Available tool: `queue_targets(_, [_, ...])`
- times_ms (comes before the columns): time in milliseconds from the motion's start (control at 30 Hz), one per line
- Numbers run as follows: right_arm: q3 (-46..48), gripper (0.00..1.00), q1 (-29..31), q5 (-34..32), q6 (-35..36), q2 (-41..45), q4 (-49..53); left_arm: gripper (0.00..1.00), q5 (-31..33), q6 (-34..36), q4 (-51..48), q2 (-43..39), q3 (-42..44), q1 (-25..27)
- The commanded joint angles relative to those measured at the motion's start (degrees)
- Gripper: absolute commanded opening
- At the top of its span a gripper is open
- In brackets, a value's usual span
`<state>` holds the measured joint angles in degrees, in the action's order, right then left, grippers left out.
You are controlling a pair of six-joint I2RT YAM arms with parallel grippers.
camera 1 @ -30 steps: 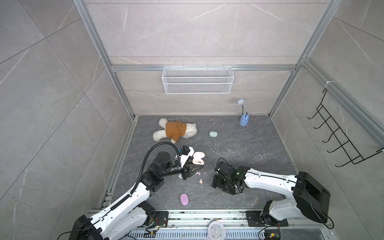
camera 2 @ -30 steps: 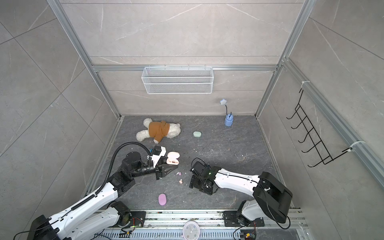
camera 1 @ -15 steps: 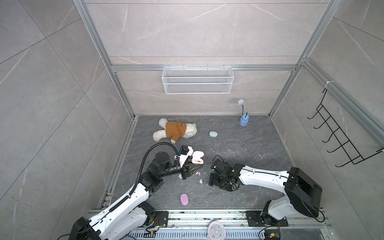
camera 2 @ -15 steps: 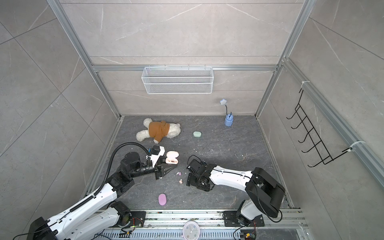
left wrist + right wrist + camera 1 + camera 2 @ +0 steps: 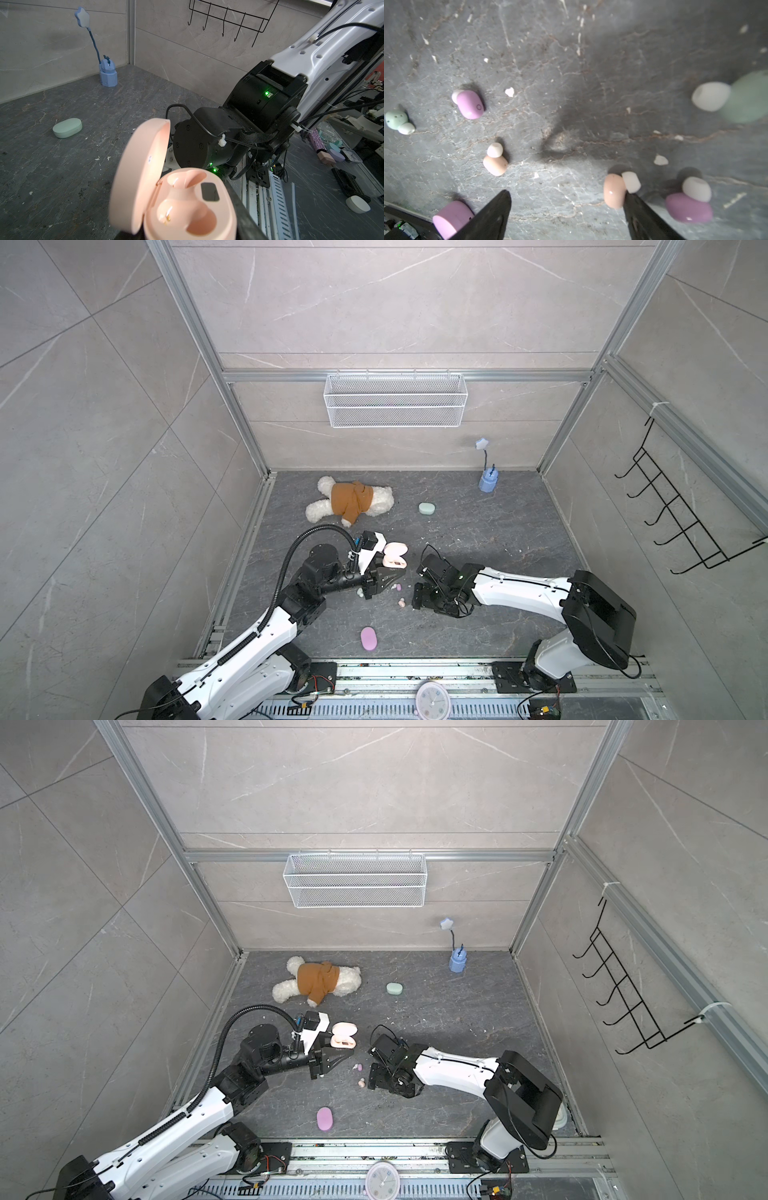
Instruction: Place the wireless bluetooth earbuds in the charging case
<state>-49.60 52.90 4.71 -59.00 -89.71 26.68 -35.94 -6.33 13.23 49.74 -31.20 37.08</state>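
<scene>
Left pincer [image 5: 390,572] gripping pink case [image 5: 187,207], right pincer [image 5: 566,195] spread beside peach earbud [image 5: 613,191]

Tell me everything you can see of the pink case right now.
The pink case is a smooth, oval plastic shell, and it is open, with its lid hinged upright. Both earbud wells are empty and show small gold contacts. A dark rectangular panel sits beside them. The left gripper is shut on its base, and no earbud touches it.
</scene>
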Motion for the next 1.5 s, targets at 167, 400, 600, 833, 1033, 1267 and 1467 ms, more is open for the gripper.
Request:
queue_targets(167, [-2.99,0.87,-0.32,3.96,1.94,-3.65,-1.29,0.19,0.63,0.43,1.21,-1.12,-0.20,-0.27])
queue_targets(400, [-2.05,0.86,-0.17,4.72,1.40,-0.71,0.35,0.19,0.79,0.50,1.05,-1.21,-0.35,-0.30])
queue_targets(600, [-5.35,0.85,-0.65,0.57,5.81,1.27,8.18,0.19,1.36,0.53,-0.43,-2.22,-0.44,-0.34])
queue_targets(833, [-6.63,0.85,-4.14,0.53,10.73,-0.78,7.91,0.19,2.96,-0.54,-2.87,-6.03,0.91,-0.35])
queue_targets(1033, [-8.42,0.85,-6.09,2.32,14.68,-3.82,5.97,0.19,4.17,-1.17,-5.37,-9.83,1.88,-0.34])
queue_targets(1267, [-10.02,0.88,-6.23,4.36,16.65,-8.16,4.19,0.19,4.61,-1.01,-6.97,-11.54,1.85,-0.35])
queue_targets(1467, [-8.39,0.88,-6.25,6.90,15.92,-9.42,2.08,0.19,4.72,-0.80,-7.66,-12.46,1.80,-0.35])
